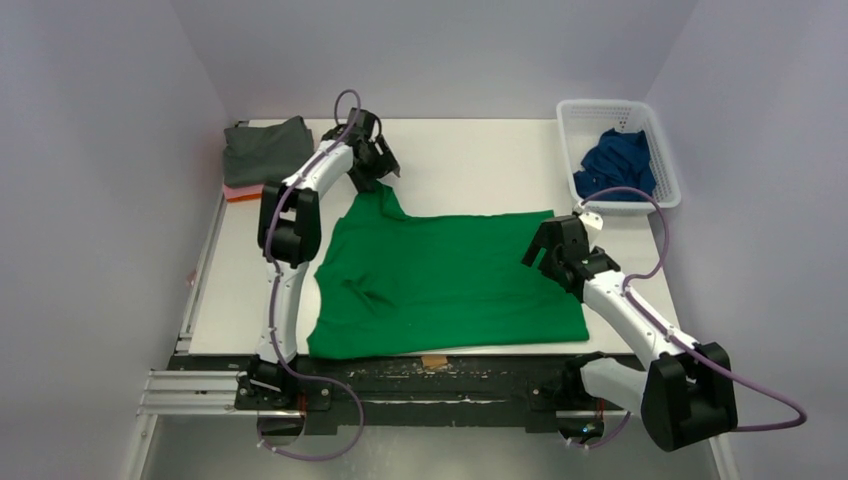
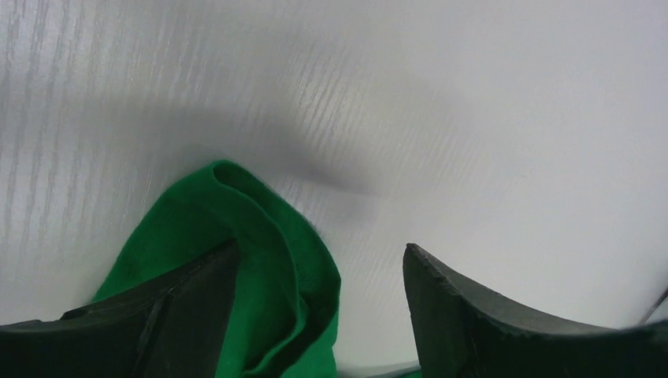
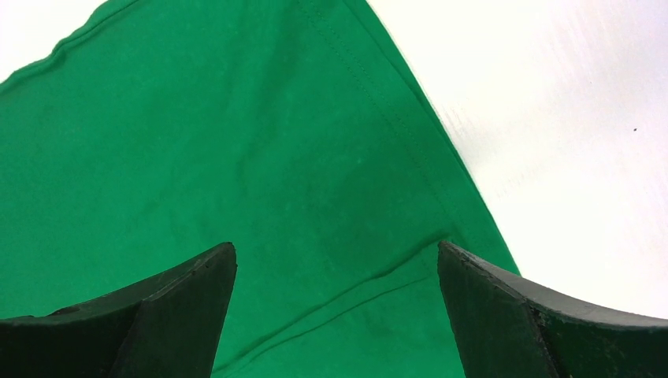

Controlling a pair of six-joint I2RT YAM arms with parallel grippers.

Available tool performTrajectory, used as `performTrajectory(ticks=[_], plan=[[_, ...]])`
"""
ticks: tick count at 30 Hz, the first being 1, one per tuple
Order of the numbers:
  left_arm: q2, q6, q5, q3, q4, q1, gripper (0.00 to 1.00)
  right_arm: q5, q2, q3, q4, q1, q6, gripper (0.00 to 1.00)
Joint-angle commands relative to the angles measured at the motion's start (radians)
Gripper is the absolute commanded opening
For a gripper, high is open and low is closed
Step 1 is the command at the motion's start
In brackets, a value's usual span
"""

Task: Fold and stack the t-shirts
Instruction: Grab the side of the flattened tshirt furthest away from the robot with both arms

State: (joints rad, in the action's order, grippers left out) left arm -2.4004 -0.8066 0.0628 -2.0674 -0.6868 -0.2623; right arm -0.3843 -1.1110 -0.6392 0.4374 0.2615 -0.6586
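A bright green cotton short-sleeved t-shirt [image 1: 440, 280] lies spread nearly flat on the white counter [image 1: 470, 160], filling the middle of the overhead frame, with some wrinkles near its left side.

The left pincer [image 1: 378, 160] sits at the upper left of the shirt, over the narrow part that juts toward the top of the frame. In its wrist view the left pincer [image 2: 321, 252] has its fingers apart. A rumpled fold of the green shirt [image 2: 260, 228] lies against the finger on the left of the frame.

The right pincer [image 1: 540, 255] hovers at the shirt's right edge. In its wrist view the right pincer [image 3: 337, 248] is also spread wide above the shirt's hemmed corner [image 3: 197, 142].

At upper left, a folded dark grey t-shirt [image 1: 265, 150] rests on pink and orange fabric edges [image 1: 243, 192]. At upper right, a white plastic lattice basket [image 1: 598, 104] holds a crumpled royal blue t-shirt [image 1: 615, 165].
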Motion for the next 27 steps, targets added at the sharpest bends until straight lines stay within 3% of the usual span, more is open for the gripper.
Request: performTrajectory(ticks=[1,5,14,21,27], plan=[[0.011,-0.093,-0.069,0.003,-0.104,-0.015,0.71,-0.035,0.036,0.006,-0.032,-0.001,0.008,0.96],[0.027,-0.099,-0.164,-0.018,-0.212,-0.027,0.65,-0.033,0.051,0.014,-0.035,-0.001,0.005,0.95],[-0.101,-0.012,-0.203,-0.228,-0.392,-0.055,0.4,-0.044,0.089,0.026,-0.03,-0.001,0.007,0.95],[-0.096,0.019,-0.205,-0.233,-0.378,-0.054,0.0,-0.057,0.106,0.031,-0.033,-0.001,0.009,0.95],[0.001,0.053,-0.251,-0.224,-0.357,-0.061,0.0,-0.063,0.014,-0.042,-0.016,-0.001,0.007,0.95]])
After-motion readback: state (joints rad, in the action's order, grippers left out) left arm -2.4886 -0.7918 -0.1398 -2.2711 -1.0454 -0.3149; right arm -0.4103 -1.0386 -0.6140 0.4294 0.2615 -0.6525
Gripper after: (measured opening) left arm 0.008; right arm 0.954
